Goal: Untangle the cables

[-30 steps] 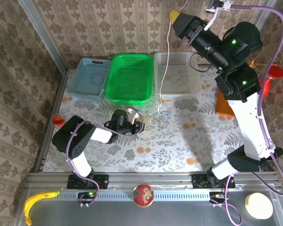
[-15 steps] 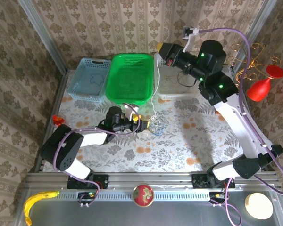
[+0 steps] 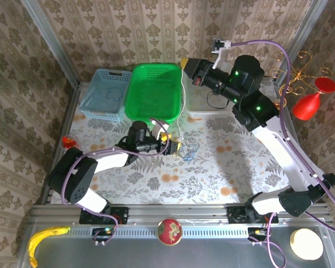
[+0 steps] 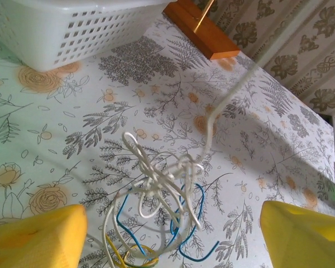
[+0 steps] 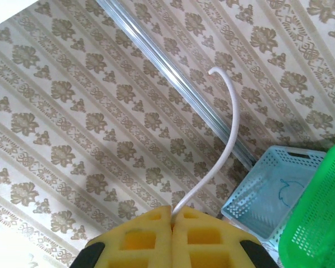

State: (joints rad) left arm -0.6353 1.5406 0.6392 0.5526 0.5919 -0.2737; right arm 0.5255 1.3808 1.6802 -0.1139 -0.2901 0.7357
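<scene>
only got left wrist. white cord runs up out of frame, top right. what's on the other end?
Observer: The right gripper is shut on that white cable; the cable's free end curls out beyond it.
Operator: where's that gripper sitting?
Observer: Raised, over the far right corner of the green basket.
Operator: anything binned already?
Observer: A thin blue cord lies inside the light blue basket.

white and blue cables, green basket
</scene>
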